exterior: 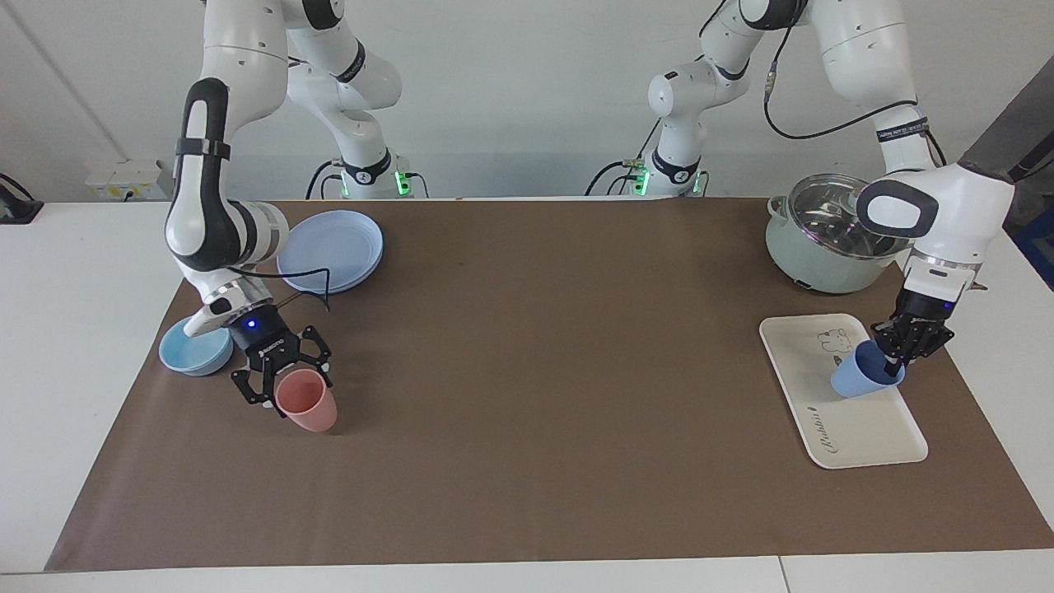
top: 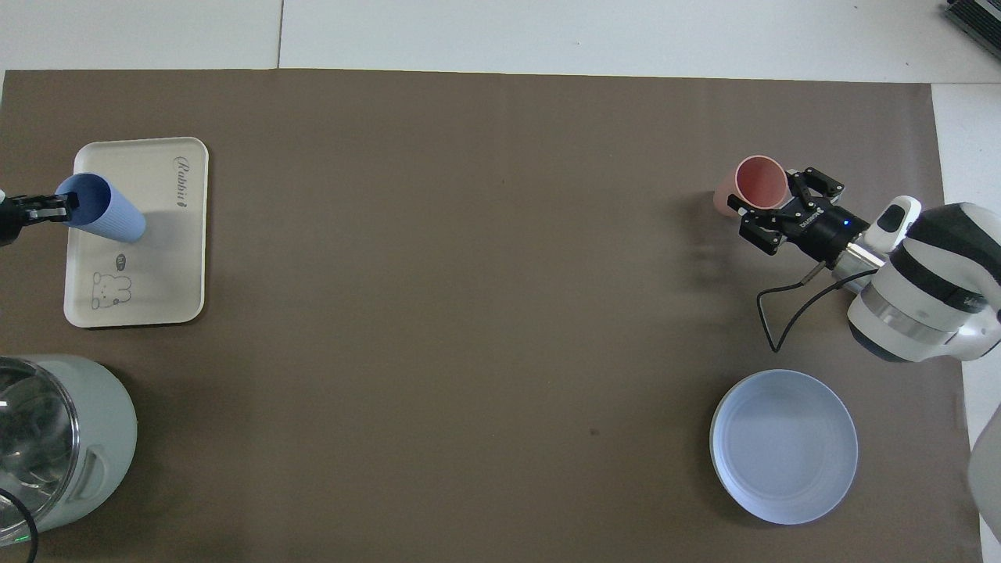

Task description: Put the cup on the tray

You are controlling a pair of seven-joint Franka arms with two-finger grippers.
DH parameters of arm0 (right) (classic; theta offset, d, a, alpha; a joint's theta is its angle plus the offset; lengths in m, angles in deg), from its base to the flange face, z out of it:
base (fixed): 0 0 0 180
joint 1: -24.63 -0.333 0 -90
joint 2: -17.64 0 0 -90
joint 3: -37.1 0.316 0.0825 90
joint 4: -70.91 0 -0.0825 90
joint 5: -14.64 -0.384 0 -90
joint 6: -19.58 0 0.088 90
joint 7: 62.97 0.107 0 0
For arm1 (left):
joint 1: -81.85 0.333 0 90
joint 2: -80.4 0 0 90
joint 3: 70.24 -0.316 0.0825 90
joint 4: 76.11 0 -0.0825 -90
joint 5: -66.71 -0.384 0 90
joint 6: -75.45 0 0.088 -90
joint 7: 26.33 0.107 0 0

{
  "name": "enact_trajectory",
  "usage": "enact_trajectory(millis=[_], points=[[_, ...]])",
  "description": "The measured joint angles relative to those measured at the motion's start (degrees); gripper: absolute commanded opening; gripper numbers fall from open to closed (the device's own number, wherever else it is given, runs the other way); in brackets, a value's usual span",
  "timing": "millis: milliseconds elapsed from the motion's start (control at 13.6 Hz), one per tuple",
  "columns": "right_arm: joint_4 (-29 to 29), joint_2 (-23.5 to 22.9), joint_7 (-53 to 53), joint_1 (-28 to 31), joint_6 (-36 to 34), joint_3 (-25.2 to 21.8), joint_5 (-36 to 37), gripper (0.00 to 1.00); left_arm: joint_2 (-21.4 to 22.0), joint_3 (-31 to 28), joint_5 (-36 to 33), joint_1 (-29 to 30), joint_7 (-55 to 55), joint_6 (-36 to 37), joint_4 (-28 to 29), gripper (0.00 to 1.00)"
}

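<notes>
The left gripper (exterior: 904, 344) held the small periwinkle-blue plastic cup (exterior: 860, 375) by its rim, jaws pinched on the wall, tilting it over the flat cream-white rectangular tray (exterior: 856, 428), apparently to set it down there. At the right arm's end of the table, the right gripper (exterior: 284, 371) had its jaws spread around a pink plastic cup (exterior: 309, 401), beside a light-blue bowl (exterior: 193, 350).

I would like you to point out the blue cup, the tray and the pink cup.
blue cup (exterior: 856, 380), facing view, on its outer side wall.
tray (top: 168, 258), overhead view, on a bare part of its flat surface.
pink cup (exterior: 311, 403), facing view, on its side wall below the rim.
</notes>
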Motion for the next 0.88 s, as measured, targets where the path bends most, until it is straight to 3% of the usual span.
enact_trajectory(millis=[220,293,366,440,586,880], points=[[1.1,-1.9,-2.9,0.9,-1.7,0.0,-1.1,0.00,-0.2,0.0,0.0,0.0,0.0,-1.6,0.0,0.87],[1.3,-1.9,-3.1,0.8,-1.7,0.1,-1.1,0.00,-0.2,0.0,0.0,0.0,0.0,-1.8,0.0,1.00],[1.4,-1.9,-3.2,0.8,-1.7,0.1,-1.1,0.08,-0.2,0.0,0.0,0.0,0.0,-1.8,-0.1,1.00],[1.5,-1.9,-3.2,0.8,-1.6,0.1,-1.1,0.99,-0.2,0.0,0.0,0.0,-0.1,-1.7,-0.3,1.00],[1.5,-1.9,-3.2,0.8,-1.6,0.1,-1.1,1.00,-0.2,0.1,0.0,0.0,-0.2,1.8,-1.9,1.00],[1.8,-1.8,-3.3,0.8,-1.5,0.1,-1.1,1.00,0.4,-0.8,-2.4,0.1,-0.6,23.0,-12.0,1.00]])
